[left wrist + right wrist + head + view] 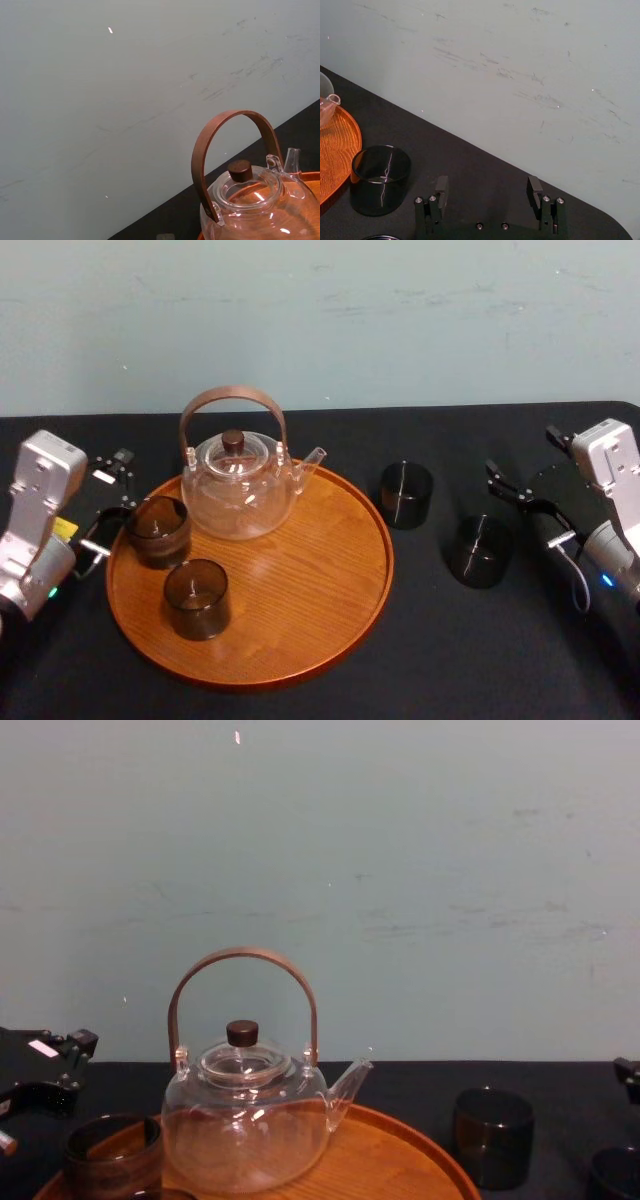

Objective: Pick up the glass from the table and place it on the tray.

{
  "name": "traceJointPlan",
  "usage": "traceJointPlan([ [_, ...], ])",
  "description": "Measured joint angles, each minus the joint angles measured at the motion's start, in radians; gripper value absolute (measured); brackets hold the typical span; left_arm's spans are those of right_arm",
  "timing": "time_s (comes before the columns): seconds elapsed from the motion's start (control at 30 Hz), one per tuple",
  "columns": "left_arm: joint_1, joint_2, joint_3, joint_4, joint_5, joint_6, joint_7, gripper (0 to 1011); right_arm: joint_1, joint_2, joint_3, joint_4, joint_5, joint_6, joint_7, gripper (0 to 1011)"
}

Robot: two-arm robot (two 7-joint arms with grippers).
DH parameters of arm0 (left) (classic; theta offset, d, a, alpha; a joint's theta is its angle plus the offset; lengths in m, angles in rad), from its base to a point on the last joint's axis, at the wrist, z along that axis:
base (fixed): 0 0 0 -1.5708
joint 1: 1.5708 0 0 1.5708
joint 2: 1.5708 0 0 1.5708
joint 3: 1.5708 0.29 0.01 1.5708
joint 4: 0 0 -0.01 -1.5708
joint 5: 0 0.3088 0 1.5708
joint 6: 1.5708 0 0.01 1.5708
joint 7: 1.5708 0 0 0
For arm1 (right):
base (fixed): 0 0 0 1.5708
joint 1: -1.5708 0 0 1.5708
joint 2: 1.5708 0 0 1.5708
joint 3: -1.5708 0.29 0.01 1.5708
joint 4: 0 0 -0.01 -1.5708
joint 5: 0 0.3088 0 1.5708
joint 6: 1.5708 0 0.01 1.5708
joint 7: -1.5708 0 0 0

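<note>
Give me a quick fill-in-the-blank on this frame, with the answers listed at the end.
1. Beside the teapot, the tray carries ___ dark glasses.
2. The other glasses stand on the table, on the tray's ___ side.
3. The right end effector, near those other glasses, is ___ (open or shut).
4. The left end effector sits by the tray's ___ edge.

Answers: two; right; open; left.
</note>
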Motion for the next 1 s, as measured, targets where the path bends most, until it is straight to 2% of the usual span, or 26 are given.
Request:
traceJointPlan([
  [1.0, 0.000, 0.000, 0.000, 0.000, 0.000, 0.000, 0.000, 0, 0.000, 0.000, 0.000, 0.000, 0.000, 0.000, 0.000, 1002],
])
